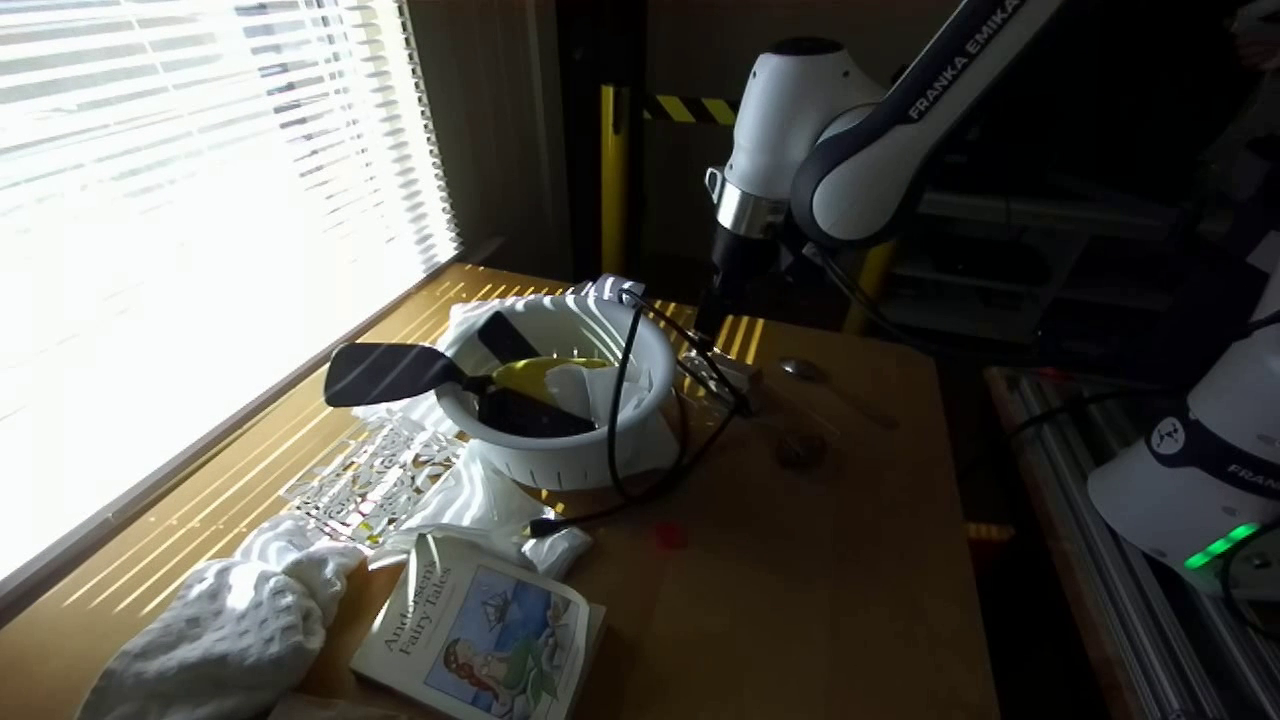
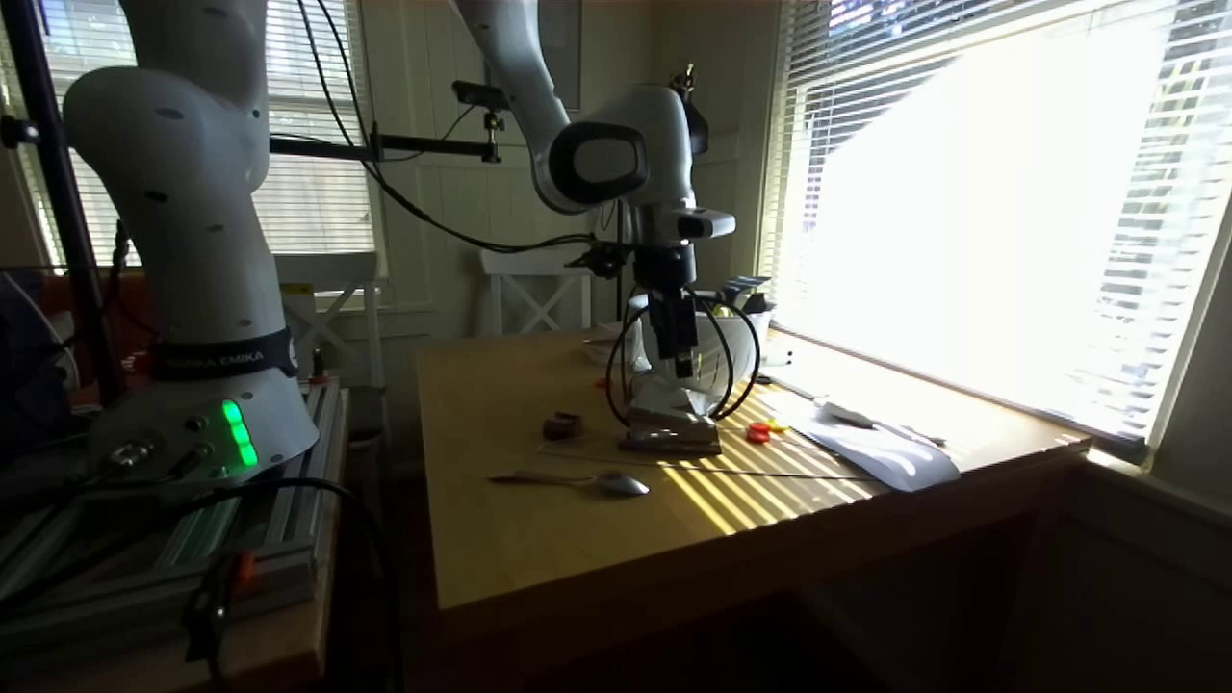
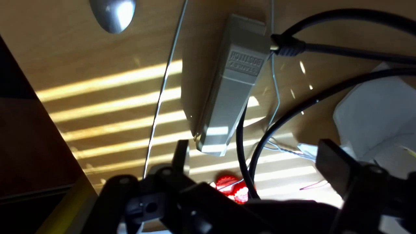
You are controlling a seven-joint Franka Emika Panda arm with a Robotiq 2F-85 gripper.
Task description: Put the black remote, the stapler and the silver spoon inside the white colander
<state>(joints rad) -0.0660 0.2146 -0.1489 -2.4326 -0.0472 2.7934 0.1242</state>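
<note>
The grey stapler (image 3: 229, 87) lies on the table, in the middle of the wrist view; it also shows in both exterior views (image 1: 740, 385) (image 2: 672, 438). My gripper (image 3: 255, 156) is open and empty, above and near one end of the stapler; it shows in both exterior views (image 1: 708, 328) (image 2: 684, 364). The silver spoon (image 2: 616, 484) lies apart from the stapler, its bowl at the top left of the wrist view (image 3: 113, 14). The white colander (image 1: 530, 455) holds a yellow item, white material and dark long objects. I cannot tell whether one is the black remote.
A black cable (image 3: 292, 112) loops from the colander rim down beside the stapler. A black spatula (image 1: 390, 375) sticks out over the rim. Thin wire (image 3: 159, 100) and red caps (image 3: 232, 188) lie close by. A small dark object (image 2: 563, 425), a book (image 1: 490, 630) and a cloth (image 1: 220, 620) lie around.
</note>
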